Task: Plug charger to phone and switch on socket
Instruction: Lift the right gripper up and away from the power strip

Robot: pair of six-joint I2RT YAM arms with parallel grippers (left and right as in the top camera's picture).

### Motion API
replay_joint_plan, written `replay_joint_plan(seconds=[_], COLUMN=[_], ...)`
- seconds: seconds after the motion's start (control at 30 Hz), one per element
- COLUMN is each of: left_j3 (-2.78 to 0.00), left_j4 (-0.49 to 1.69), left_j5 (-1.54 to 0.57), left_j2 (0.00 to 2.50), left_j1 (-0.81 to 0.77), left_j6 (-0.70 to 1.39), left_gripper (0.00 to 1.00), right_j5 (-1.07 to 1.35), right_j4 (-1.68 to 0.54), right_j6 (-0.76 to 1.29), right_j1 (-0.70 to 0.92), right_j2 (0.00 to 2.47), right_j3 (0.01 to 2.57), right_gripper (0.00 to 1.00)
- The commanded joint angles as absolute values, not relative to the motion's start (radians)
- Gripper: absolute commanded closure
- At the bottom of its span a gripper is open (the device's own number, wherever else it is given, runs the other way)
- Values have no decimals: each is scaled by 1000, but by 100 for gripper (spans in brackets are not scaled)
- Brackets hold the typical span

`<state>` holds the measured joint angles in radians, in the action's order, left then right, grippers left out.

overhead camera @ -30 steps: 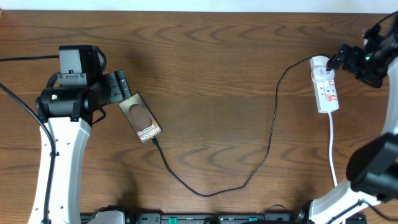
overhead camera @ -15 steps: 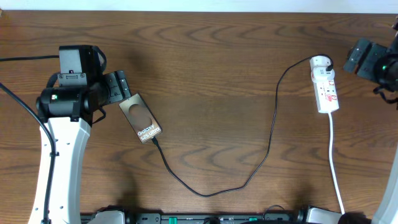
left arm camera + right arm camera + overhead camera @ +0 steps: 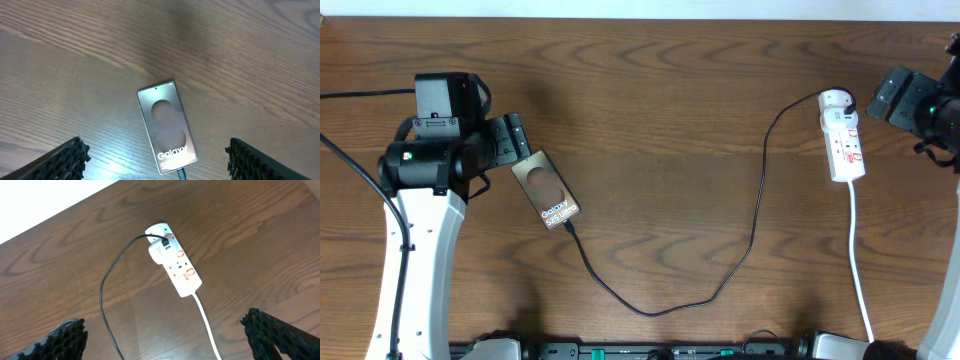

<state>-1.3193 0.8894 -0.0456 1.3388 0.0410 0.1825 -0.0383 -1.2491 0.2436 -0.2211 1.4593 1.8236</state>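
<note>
The phone (image 3: 547,190) lies face up on the wooden table, also in the left wrist view (image 3: 166,127). The charger (image 3: 650,311), a thin black cable, runs from the phone's lower edge (image 3: 180,174) in a loop to the far end of the socket (image 3: 842,135). The socket shows in the right wrist view (image 3: 176,266) with the white plug in its rounded end. My left gripper (image 3: 515,140) is open high above the phone's upper end (image 3: 155,152). My right gripper (image 3: 882,95) is open and empty, right of the socket (image 3: 165,327).
The socket's white cord (image 3: 858,260) runs down to the table's front edge. The table's far edge (image 3: 60,215) meets a white wall. A black rail (image 3: 650,352) lines the front edge.
My right gripper has pulled back to the right from the socket's far end, then eased slightly left. The left arm, phone and cable have not moved.
</note>
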Motion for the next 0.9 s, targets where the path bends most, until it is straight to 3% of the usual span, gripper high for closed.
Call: replay_joint_plan(seconds=[0.0, 0.6, 0.87], left_j3=[-1339, -1339, -1234], left_j4=[889, 900, 828], left_j5=[-29, -28, -44], left_j2=[1332, 1317, 1164], left_j1=[38, 38, 38], left_j6=[173, 173, 223], left_gripper=[13, 13, 13], right_j5=[-50, -50, -50], right_j4=[-1251, -1251, -1251], right_j6=[258, 258, 258], right_j1=[-215, -215, -215], right_j2=[1459, 1459, 1459], right_j3=[1825, 1825, 1825], right_gripper=[1, 1, 1])
